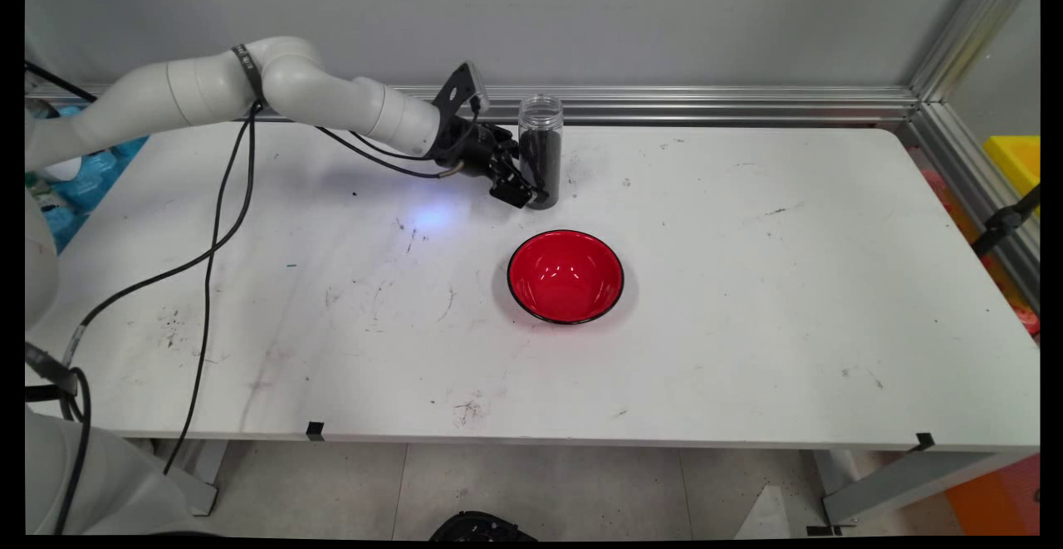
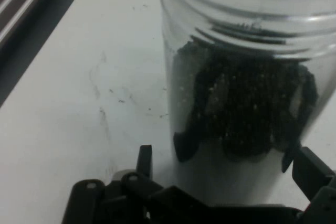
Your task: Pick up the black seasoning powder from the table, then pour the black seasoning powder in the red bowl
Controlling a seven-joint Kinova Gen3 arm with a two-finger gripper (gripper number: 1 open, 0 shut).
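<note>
One clear jar (image 1: pixel 540 150) stands upright on the tabletop (image 1: pixel 747 300), open-topped and filled most of the way with dark grains. The pincer (image 1: pixel 531 192) reaches it low from the side, its fingers (image 2: pixel 310 171) spread to either side of the jar's base. One red bowl (image 1: pixel 565 276), nothing in it, sits near the pincer, toward the tabletop's front edge.

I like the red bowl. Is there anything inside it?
No, the red bowl shows only its shiny red inside in the main view; the dark stuff is in the clear jar beyond it.
</note>
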